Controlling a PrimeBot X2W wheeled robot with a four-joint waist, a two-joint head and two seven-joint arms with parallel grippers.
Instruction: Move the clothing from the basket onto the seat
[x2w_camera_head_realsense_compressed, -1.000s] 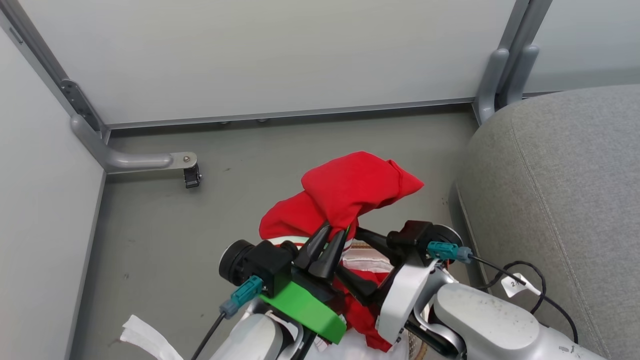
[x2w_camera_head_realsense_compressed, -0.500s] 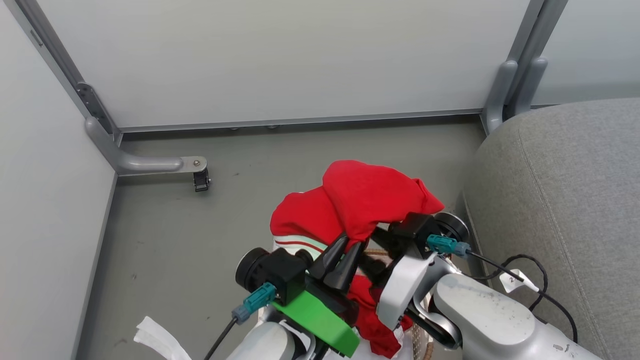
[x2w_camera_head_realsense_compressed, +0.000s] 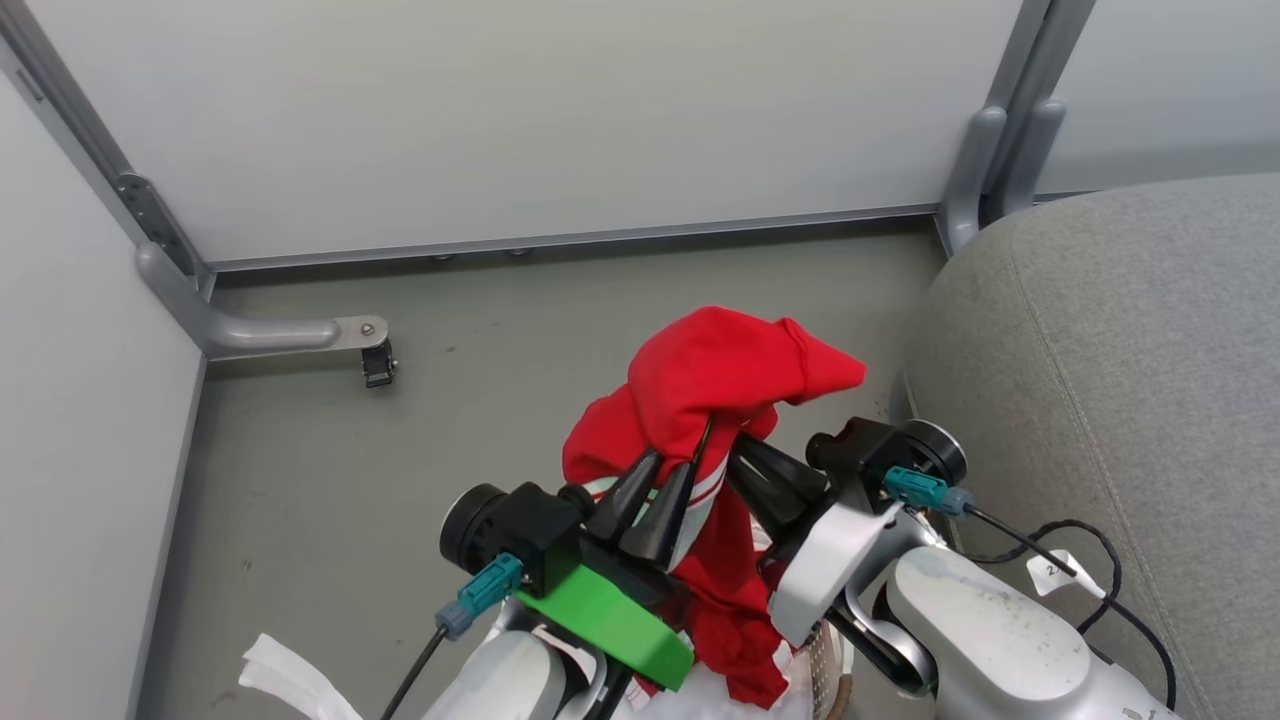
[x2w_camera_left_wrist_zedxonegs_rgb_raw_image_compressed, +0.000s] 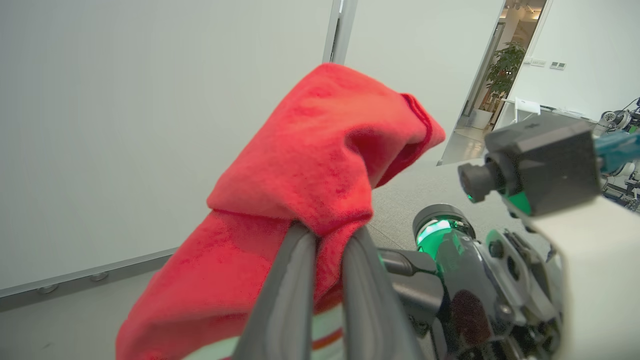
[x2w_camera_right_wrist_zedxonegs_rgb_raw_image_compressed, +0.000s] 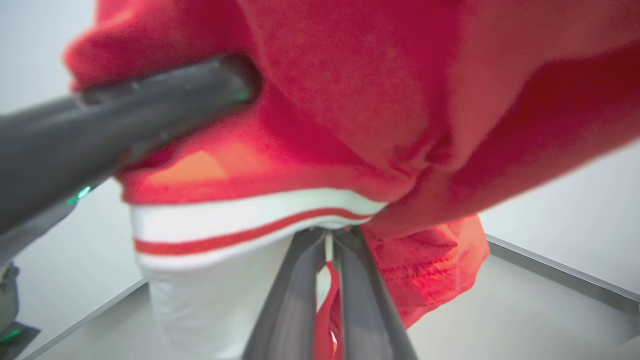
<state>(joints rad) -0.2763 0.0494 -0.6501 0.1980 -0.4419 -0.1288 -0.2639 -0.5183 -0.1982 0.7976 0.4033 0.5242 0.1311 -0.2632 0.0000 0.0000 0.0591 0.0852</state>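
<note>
The clothing (x2w_camera_head_realsense_compressed: 715, 385), a red garment with red-and-white stripe trim, hangs bunched in the air above the basket (x2w_camera_head_realsense_compressed: 828, 668), of which a perforated white strip shows at the bottom. My left gripper (x2w_camera_head_realsense_compressed: 672, 468) is shut on the red fabric (x2w_camera_left_wrist_zedxonegs_rgb_raw_image_compressed: 320, 165) from below. My right gripper (x2w_camera_head_realsense_compressed: 745, 455) comes in from the right, shut on the striped trim (x2w_camera_right_wrist_zedxonegs_rgb_raw_image_compressed: 240, 225). The left gripper's finger (x2w_camera_right_wrist_zedxonegs_rgb_raw_image_compressed: 150, 115) crosses the right wrist view's upper left. The grey seat (x2w_camera_head_realsense_compressed: 1110, 350) lies just right of the arms.
Grey floor (x2w_camera_head_realsense_compressed: 450, 420) stretches ahead to pale partition panels. A metal foot with a small caster (x2w_camera_head_realsense_compressed: 378, 358) stands at the left, and a post (x2w_camera_head_realsense_compressed: 985, 150) rises by the seat's corner. A white strip (x2w_camera_head_realsense_compressed: 290, 680) lies at the lower left. A black cable (x2w_camera_head_realsense_compressed: 1060, 560) loops by my right forearm.
The head view swayed right and back. My left gripper has kept its hold, my right one has closed, and the garment has bunched narrower and taller. My right wrist has shifted slightly right, towards the seat.
</note>
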